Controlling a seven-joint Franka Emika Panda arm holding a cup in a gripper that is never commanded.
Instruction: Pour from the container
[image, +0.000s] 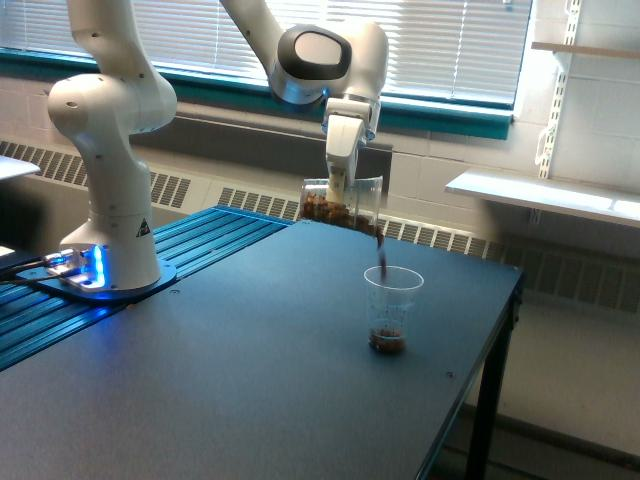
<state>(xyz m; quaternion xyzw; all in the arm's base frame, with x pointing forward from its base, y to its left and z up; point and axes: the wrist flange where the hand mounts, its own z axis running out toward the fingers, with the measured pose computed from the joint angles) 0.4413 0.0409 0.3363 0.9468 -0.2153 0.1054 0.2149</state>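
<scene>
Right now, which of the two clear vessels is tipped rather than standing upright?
The wide container, held aloft by the tool, is tipped, with brown material streaming from its lip. The smaller tapered cup stands upright on the dark table, catching it.

Arm: one white Franka Panda arm (110, 110), base column upright, upper links reaching across to a bulbous wrist (325, 55) directly above the gripper. Gripper (340, 185): pointing roughly sideways, fingers clamped on the tilted container (342, 205).
</scene>
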